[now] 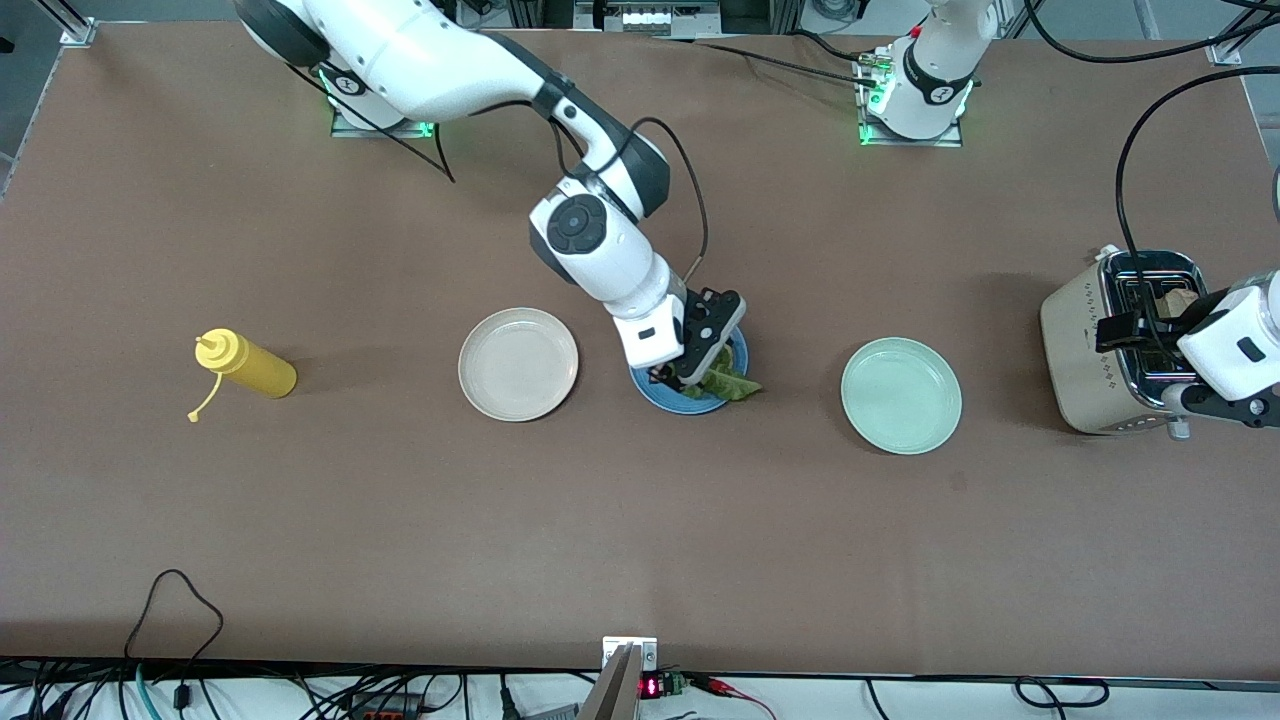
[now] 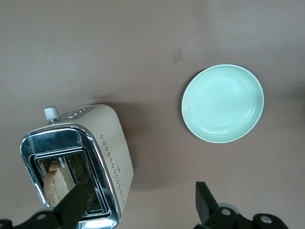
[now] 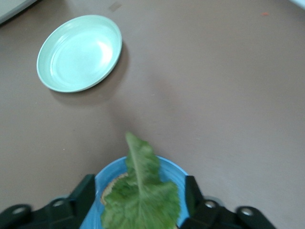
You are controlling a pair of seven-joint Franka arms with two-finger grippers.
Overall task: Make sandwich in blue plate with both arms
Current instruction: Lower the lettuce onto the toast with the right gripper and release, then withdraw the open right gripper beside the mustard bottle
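Right wrist view: the right gripper [image 3: 136, 202] is spread open over lettuce [image 3: 140, 198] on the blue plate [image 3: 169, 171], while the left gripper [image 2: 138, 202] is held open above the toaster [image 2: 78, 160].

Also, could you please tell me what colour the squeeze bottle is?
The squeeze bottle is yellow, cap included, seen best in the front view.

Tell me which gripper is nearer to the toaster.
Left. The left gripper hangs open right over the toaster, one finger above the slot that holds a bread slice. The right gripper is over the blue plate mid-table, open around the lettuce leaf.
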